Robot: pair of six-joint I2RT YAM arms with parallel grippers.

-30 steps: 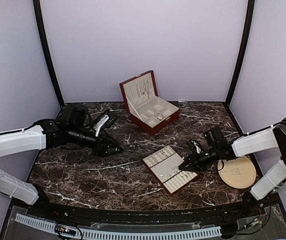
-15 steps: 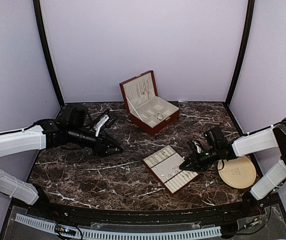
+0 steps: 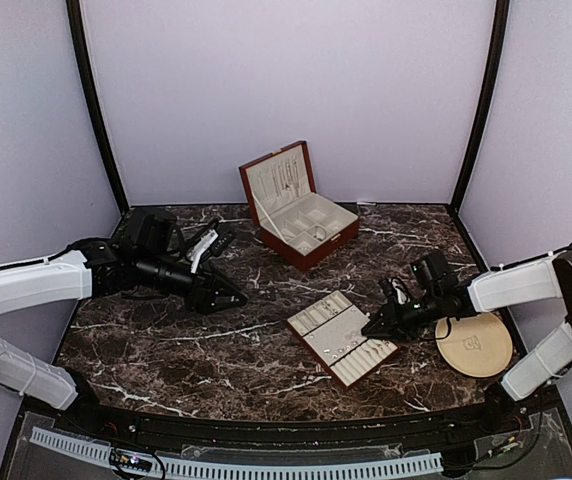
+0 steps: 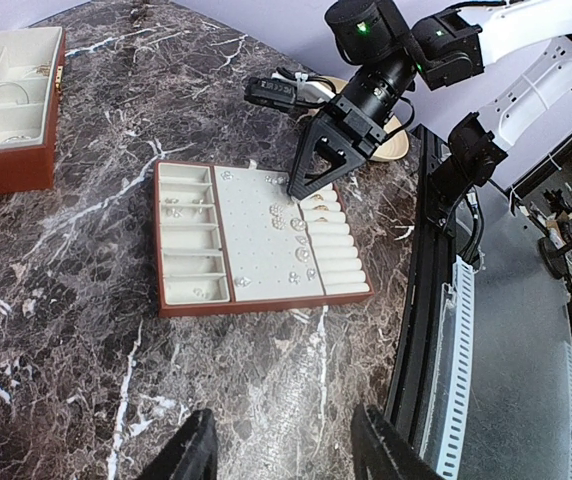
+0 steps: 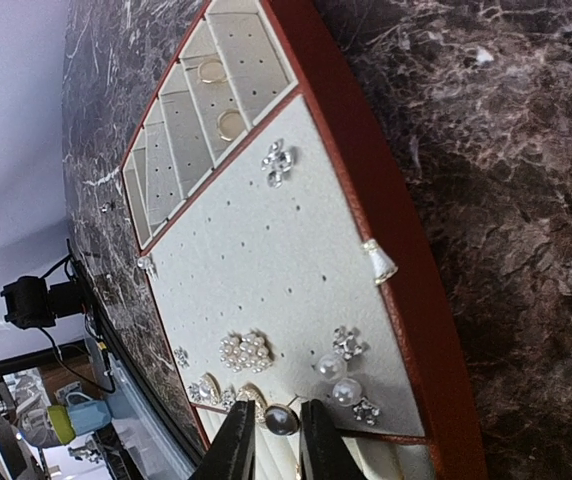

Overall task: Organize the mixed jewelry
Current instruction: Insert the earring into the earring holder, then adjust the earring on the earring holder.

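We view a dark marble table (image 3: 186,350) from above, with one arm reaching in from each side. The left gripper (image 4: 284,455) hovers over bare marble on the left half of the table, well apart from every other thing. Its fingers (image 4: 191,450) stand about half open, with nothing between them.

A flat red-brown tray (image 3: 341,338) with cream lining lies just right of the table's centre. The right gripper (image 5: 276,450) points down at the tray's right side, where the perforated panel meets the row of padded rolls. Its fingers are parted only narrowly. A small round piece (image 5: 281,418) sits on the lining right at their tips, and we cannot tell whether it touches them.

Most of the jewelry (image 5: 244,350) lies in this tray. Pearl and sparkling studs are scattered over the perforated panel, and two thin rings (image 5: 229,124) rest in the narrow compartments along the tray's far side.

An open box (image 3: 296,205) of the same wood stands at the back of the table with its lid upright. Fine chains (image 3: 286,180) hang inside the lid, and we make out a small loop in one front compartment. A round beige plate (image 3: 475,345) lies near the table's right edge, beside the tray, partly under the right arm
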